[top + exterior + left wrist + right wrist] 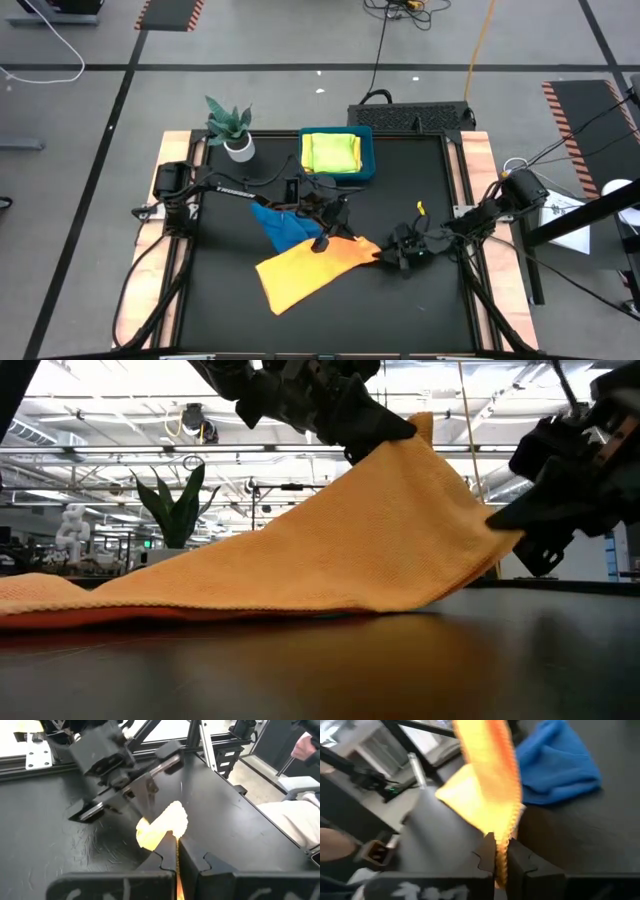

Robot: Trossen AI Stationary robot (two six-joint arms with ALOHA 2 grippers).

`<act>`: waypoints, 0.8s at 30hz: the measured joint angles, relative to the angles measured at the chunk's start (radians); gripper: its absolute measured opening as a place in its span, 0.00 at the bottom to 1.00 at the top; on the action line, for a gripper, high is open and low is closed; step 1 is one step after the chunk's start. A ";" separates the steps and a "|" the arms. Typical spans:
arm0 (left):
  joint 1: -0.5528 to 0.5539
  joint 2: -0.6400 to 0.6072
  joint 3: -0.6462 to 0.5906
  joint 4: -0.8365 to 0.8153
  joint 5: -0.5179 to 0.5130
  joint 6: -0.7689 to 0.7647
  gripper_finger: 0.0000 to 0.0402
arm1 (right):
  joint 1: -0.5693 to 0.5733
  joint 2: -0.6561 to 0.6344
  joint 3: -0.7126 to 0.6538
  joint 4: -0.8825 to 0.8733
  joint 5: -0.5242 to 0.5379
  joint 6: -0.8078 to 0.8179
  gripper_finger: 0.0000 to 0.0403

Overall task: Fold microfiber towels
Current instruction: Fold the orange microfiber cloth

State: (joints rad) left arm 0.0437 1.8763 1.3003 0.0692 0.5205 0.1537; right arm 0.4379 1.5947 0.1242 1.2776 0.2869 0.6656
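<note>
My left gripper [322, 243] and right gripper [392, 255] each pinch an edge of the orange towel [305, 272], lifting it beside the blue towel [283, 226] for folding.

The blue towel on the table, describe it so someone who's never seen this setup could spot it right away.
Start at the teal tray at the back of the black table, the one holding folded yellow-green towels. Come forward toward the middle: the blue towel lies crumpled there, beside the larger orange towel that both grippers hold. It is the only blue cloth, and neither gripper holds it.
</note>
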 joint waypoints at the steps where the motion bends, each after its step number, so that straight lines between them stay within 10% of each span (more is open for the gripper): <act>1: 0.000 0.000 0.000 0.000 0.000 -0.007 0.00 | 0.009 -0.012 0.000 0.004 -0.001 0.001 0.02; 13: -0.011 0.006 0.001 0.029 -0.051 0.048 0.00 | 0.204 -0.237 0.000 -0.058 0.110 -0.022 0.00; 24: 0.022 0.001 0.001 0.112 -0.051 0.050 0.00 | 0.219 -0.607 0.057 -0.613 0.242 -0.004 0.00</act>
State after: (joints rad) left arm 0.0653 1.8773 1.3014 0.1814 0.4696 0.2033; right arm 0.6569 0.9877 0.1814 0.6644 0.5289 0.6614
